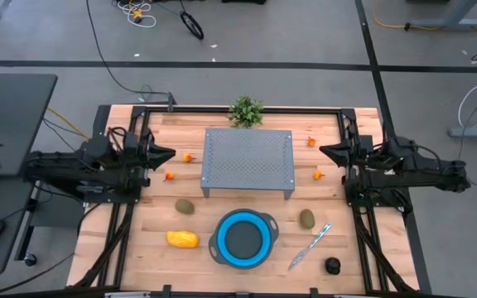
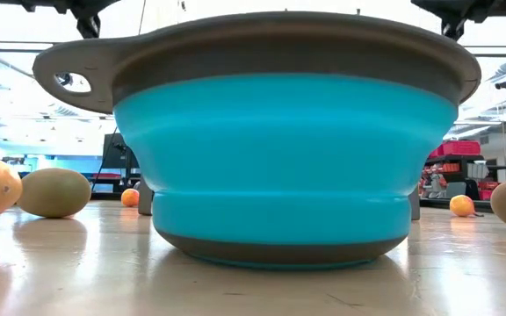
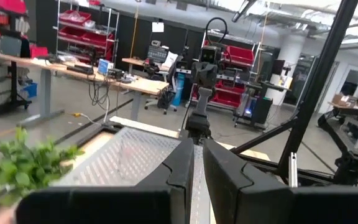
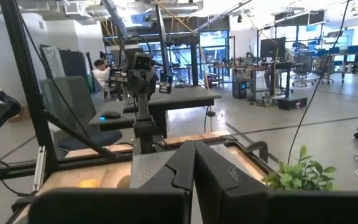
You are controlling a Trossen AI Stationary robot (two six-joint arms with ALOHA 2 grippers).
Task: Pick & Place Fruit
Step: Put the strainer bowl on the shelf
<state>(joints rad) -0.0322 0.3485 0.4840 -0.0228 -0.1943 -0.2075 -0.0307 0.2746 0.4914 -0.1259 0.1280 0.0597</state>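
Waiting at opposite sides of the wooden table [image 1: 139,248], both arms sit folded back. The left pincer [image 1: 169,153] and the right pincer [image 1: 323,151] point inward at each other across a grey perforated metal riser [image 1: 248,161]. Each has its fingers pressed narrowly together and carries nothing, which looks like a rest pose before any reach.

The fruit lies scattered, apparently so each piece can be approached on its own. Tiny round orange pieces sit near the riser: one [image 1: 188,157] just off the left pincer's tip, another [image 1: 169,175] below it, and two on the right [image 1: 311,141] [image 1: 317,175]. An olive-brown oval [image 1: 185,206] lies left of the blue collapsible silicone bowl with a grey rim [image 1: 244,238], a second oval [image 1: 306,218] to its right. A larger yellow-orange oblong fruit [image 1: 182,239] rests just beside the bowl's left handle, and a near-black round fruit [image 1: 332,266] sits at the right front corner.

The bowl at centre front is empty and within either arm's reach, so it is probably where the fruit goes. A silver knife with a light-blue handle [image 1: 310,246] lies between bowl and dark fruit; a green leafy sprig [image 1: 246,111] stands at the far edge.
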